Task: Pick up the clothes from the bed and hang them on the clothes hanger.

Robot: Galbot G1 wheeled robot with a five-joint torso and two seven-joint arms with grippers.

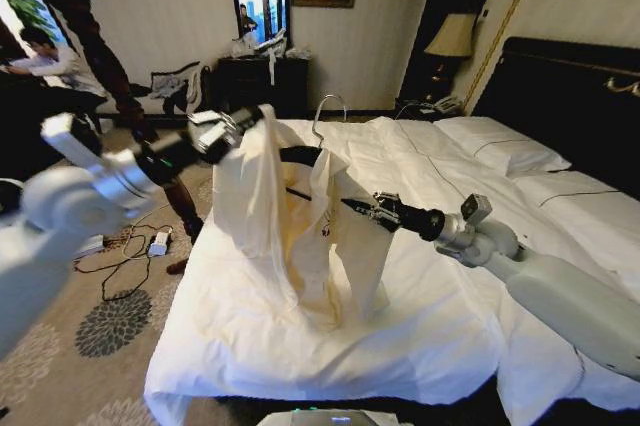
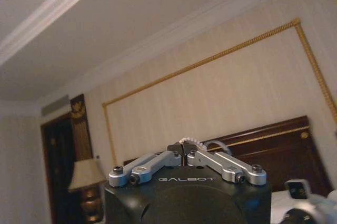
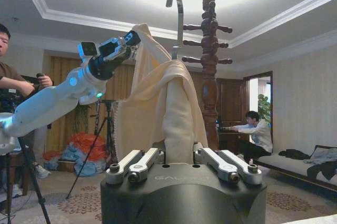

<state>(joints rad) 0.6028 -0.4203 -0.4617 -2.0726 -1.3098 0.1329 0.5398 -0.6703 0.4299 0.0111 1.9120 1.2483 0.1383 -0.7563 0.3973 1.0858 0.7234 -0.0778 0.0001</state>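
Clothes (image 1: 290, 236) hang between my two grippers, long axis vertical, top edge raised and the hem trailing down to touch the bed (image 1: 430, 336) sheet.

My left gripper (image 1: 252, 118) has its jaws pinched fully together on the garment's upper corner; in the left wrist view the fingertips (image 2: 181, 148) meet with a sliver of cloth between them. That corner is the highest point of the fabric, and the rest drapes down and away from these jaws toward the right arm.

My right gripper (image 1: 358, 208) sits lower, at mid-height at the right edge of the garment. Its jaws are closed on a fold of the cloth; in the right wrist view the cream fabric (image 3: 163, 108) runs straight up out of the closed fingers (image 3: 210, 156).

The hanger (image 1: 318, 141) is inside the neck of the garment, between the two jaws and above the right one. Its silver hook points up, its dark arm shows through the collar opening, roughly level.

Outward: the bed's near edge lies below the hem, with carpet (image 1: 110, 326) and loose cables beyond the left jaws. A wooden coat stand (image 3: 209, 61) rises past the garment in the right wrist view. Open air surrounds the lifted cloth on both sides.
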